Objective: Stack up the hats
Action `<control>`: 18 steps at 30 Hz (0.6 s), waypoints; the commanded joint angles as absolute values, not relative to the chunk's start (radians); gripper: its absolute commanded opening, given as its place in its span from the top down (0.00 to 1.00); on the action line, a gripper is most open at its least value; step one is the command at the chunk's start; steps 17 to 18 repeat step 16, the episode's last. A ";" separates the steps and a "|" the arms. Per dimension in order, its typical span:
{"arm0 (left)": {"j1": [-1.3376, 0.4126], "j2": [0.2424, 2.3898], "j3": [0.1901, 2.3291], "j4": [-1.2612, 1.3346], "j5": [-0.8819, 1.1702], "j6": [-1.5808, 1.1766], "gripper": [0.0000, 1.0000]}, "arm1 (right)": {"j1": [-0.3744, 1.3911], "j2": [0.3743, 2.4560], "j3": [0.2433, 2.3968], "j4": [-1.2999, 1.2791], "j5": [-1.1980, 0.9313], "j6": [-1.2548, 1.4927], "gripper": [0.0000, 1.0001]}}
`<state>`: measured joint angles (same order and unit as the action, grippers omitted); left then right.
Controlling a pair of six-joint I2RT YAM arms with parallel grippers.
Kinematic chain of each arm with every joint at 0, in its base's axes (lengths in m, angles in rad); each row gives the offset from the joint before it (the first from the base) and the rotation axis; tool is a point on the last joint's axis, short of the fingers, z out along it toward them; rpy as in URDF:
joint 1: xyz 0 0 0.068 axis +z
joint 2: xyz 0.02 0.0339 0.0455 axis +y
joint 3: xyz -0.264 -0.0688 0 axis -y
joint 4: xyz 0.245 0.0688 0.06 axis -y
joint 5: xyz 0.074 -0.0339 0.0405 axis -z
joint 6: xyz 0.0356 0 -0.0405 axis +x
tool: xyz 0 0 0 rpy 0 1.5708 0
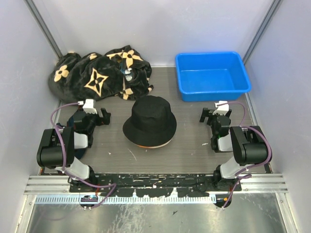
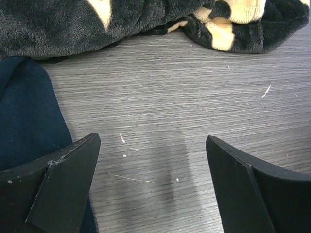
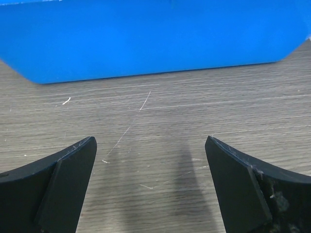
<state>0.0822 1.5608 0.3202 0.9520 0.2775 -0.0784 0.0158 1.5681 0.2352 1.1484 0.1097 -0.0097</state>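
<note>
A black fabric bucket hat with a round brim (image 1: 149,119) is seen crown-up on the grey wood-grain tabletop (image 1: 194,145). A thin crescent of bright orange fabric (image 1: 151,145) shows under its near brim, so at least one orange hat is judged to lie beneath it; whether further hats are hidden in the pile cannot be told. To the left of the black hat the left end effector (image 1: 103,116) is held low, its fingers spread apart with nothing between them, and a dark navy cloth (image 2: 24,121) lies against its left finger. To the right of the black hat the right end effector (image 1: 210,116) is likewise spread and empty, pointed toward a bright blue plastic bin (image 1: 212,75) that stands behind and to the right of the hat. A large black plush cloth with tan flower motifs (image 1: 97,73) is heaped behind and to the left of the hat. The stacking is judged to be at or near its end, so the pile is best left undisturbed and both arms kept wide of the brim. Should centring be wanted, the near brim would be pinched lightly and lifted only slightly, so that the soft layer below is not dragged. Snagging of the navy cloth should be guarded against.
</note>
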 commanded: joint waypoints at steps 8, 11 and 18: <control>0.080 1.555 0.349 0.972 0.291 -0.051 0.02 | 0.017 1.539 0.229 1.184 0.091 0.005 0.00; 0.080 1.555 0.348 0.972 0.291 -0.051 0.02 | 0.017 1.541 0.233 1.179 0.089 0.003 0.00; 0.080 1.555 0.348 0.971 0.291 -0.051 0.02 | 0.016 1.538 0.228 1.185 0.086 0.002 0.00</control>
